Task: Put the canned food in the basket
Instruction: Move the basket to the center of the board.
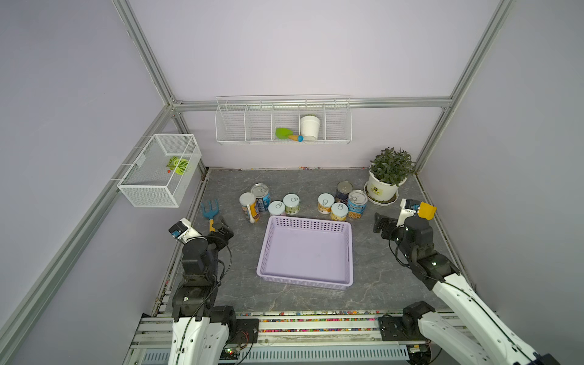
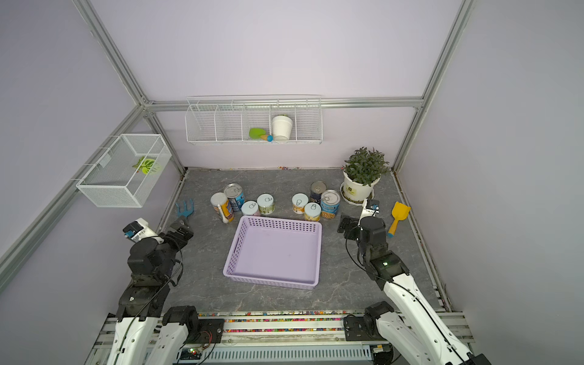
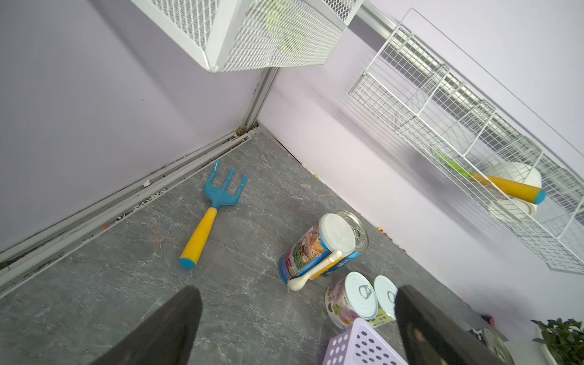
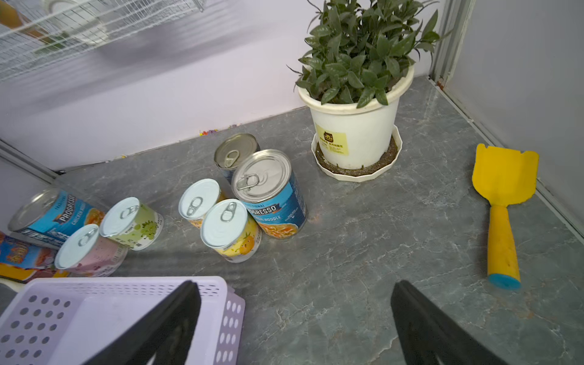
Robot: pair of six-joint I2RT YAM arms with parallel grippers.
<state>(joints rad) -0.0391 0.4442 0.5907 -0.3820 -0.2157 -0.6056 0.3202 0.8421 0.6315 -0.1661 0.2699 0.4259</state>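
A: Start near. What are the arms doing?

B: The left claw [image 3: 297, 294] sits lower left in both top views, jaws wide apart with nothing between them. The right claw [image 4: 294, 286], lower right, is spread the same way and also empty.

A: And the basket?

B: The basket [image 1: 308, 222] lies mid-frame on the bench [image 1: 240, 284], between the two arms and bare inside.

A: The cans?

B: All eight cans [image 1: 291, 203] stand upright just above the basket's far rim, none inside. Four are centre left and four centre right.

A: Which one first?

B: I'd take the yellow-labelled can [image 1: 339, 211] with the right claw, since it is nearest the rim. It crowds the tall blue can [image 1: 357, 204], and I cannot tell whether they touch. So come down from above with the jaws across its free sides, gripping low enough not to tip it.

A: And the left side?

B: The pink can [image 1: 277, 208], same approach. Lift each one clear of the perforated wall before crossing, and keep away from the plant pot [image 1: 382, 189] further up at right.
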